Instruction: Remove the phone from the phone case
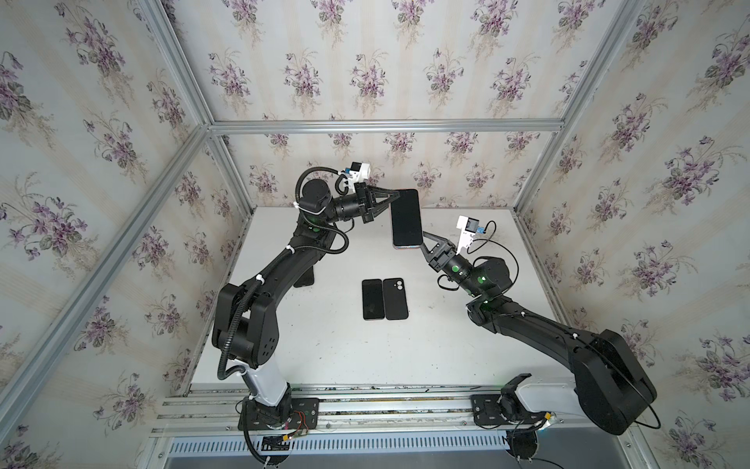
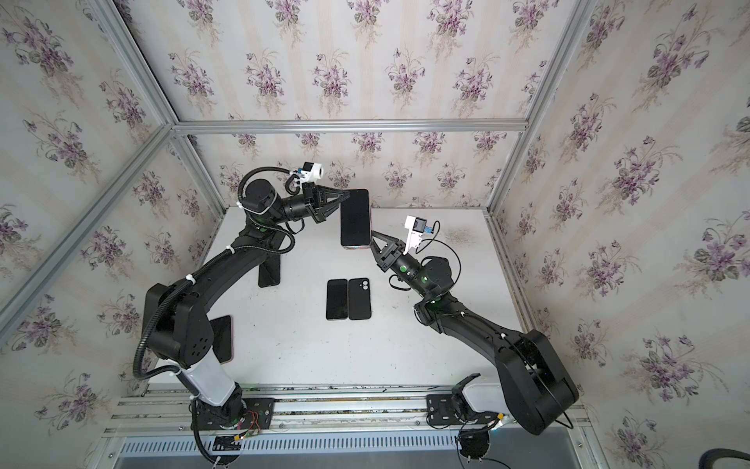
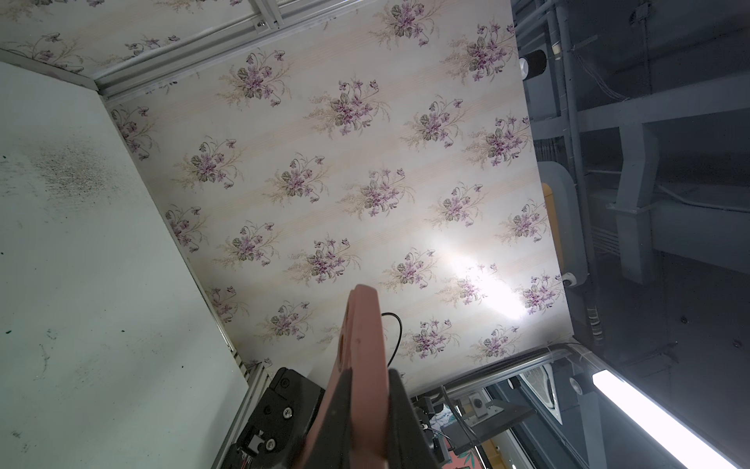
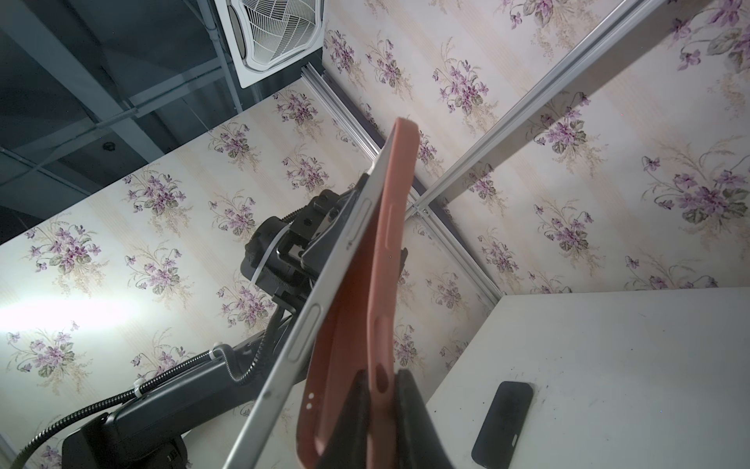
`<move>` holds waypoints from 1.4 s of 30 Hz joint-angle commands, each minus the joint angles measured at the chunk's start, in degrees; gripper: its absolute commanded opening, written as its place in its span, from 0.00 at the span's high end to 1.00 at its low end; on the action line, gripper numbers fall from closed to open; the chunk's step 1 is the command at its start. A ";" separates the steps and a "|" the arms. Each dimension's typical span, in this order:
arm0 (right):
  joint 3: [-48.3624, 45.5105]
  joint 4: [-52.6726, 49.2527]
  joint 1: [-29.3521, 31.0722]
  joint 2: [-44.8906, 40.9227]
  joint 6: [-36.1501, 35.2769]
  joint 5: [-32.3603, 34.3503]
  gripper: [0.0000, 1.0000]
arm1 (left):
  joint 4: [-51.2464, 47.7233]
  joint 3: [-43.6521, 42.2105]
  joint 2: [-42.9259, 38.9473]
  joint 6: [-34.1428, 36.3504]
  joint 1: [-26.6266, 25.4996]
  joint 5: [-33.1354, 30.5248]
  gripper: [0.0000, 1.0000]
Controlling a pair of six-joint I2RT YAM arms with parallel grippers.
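Where the phone [image 1: 406, 217] hangs: in the air between both sets of jaws, partly out of its pink case [image 4: 357, 284].
Left gripper [image 1: 395, 195]: pinching one case corner.
Right gripper [image 1: 424, 236]: pinching the opposite case lip.
Feel: phone likely hard, slippery; case bendy.
Grab: the bare silver edge.
Around: a dark phone [image 1: 372, 299] far below the jaws, not blocking.

White, scuffed table [image 1: 341, 357], flecked with dark marks. At centre, 2 dark slabs lying side by side, touching: a screen-up phone [image 1: 372, 299] and, at its 3 o'clock, a matte black back [image 1: 395, 299] with 2 camera rings. Toward 9 o'clock, another dark phone [image 2: 270, 273], partly hidden. Toward 7 o'clock, a red-edged dark slab [image 2: 222, 339], half hidden.
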 commanded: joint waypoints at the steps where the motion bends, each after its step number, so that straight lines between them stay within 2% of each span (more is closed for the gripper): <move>1: -0.03 -0.26 0.01 -0.31 1.27 -2.32 0.92 | 2.43 -0.78 0.45 -0.31 -0.07 -0.87 1.00; 5: -0.46 -5.48 0.01 -1.78 2.11 -2.91 1.00 | -0.25 -3.35 0.65 3.36 -0.16 -2.31 0.99; 8: -1.27 -11.42 0.01 -3.88 2.04 -2.43 1.00 | -1.21 -6.27 1.06 5.98 -0.50 -3.66 0.96; 10: -1.84 -17.43 0.01 -5.70 1.49 -1.93 1.00 | -1.57 -8.31 1.46 7.31 -0.84 -4.75 0.89; 16: -4.03 -31.86 0.01 -11.30 1.38 0.76 1.00 | -3.97 -11.74 3.79 11.55 -2.80 -7.74 0.85; 23: -8.09 -42.46 0.01 -17.72 1.78 4.43 1.00 | -5.40 -13.39 8.33 15.06 -5.98 -9.57 0.61; 27: -10.80 -44.44 -0.08 -20.33 2.76 5.80 1.00 | -6.90 -12.36 10.47 16.45 -7.81 -10.00 0.47; 29: -11.79 -46.84 -0.08 -21.97 2.86 7.26 1.00 | -9.76 -11.45 11.17 18.21 -8.61 -10.47 0.35; 34: -12.44 -54.77 -0.17 -25.58 2.60 10.28 1.00 | -19.43 -9.63 11.02 24.60 -9.21 -13.22 0.19; 38: -13.09 -58.80 -0.43 -26.85 2.72 11.80 1.00 | -30.77 -6.28 9.89 33.09 -9.53 -16.04 0.13; 42: -13.24 -59.28 -0.87 -26.41 2.69 11.68 1.00 | -35.95 -5.75 8.49 37.82 -10.00 -17.39 0.11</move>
